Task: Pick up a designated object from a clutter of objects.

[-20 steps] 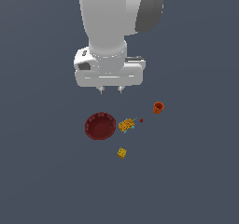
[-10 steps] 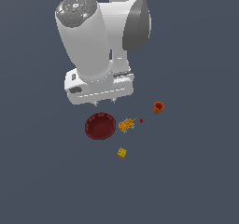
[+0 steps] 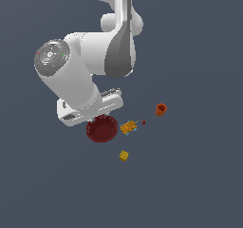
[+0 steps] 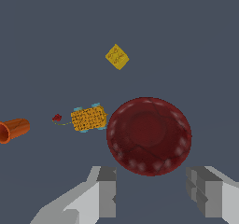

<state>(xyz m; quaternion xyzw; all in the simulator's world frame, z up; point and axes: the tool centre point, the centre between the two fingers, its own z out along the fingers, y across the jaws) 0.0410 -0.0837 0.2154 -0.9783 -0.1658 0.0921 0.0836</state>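
Observation:
The designated object is a dark red round shallow bowl (image 3: pixel 102 129) (image 4: pixel 149 135), the largest piece in the clutter of objects. In the exterior view the arm's hand covers the bowl's upper left rim and hides the fingers. The wrist view shows my gripper (image 4: pixel 154 192) open, its two grey fingers (image 4: pixel 107 190) spread about as wide as the bowl, which lies just beyond the fingertips. Nothing is between the fingers.
A yellow-orange blocky piece with cyan bits (image 3: pixel 128 127) (image 4: pixel 88 118) lies right beside the bowl. A tiny dark red speck (image 3: pixel 144 122) (image 4: pixel 57 118) and a small orange cup (image 3: pixel 161 109) (image 4: pixel 12 129) sit farther out. A second yellow block (image 3: pixel 124 156) (image 4: pixel 116 56) lies apart.
The arm has swung and dropped toward the bowl; its hand now overlaps the bowl's upper left rim in the exterior view. The objects have not moved.

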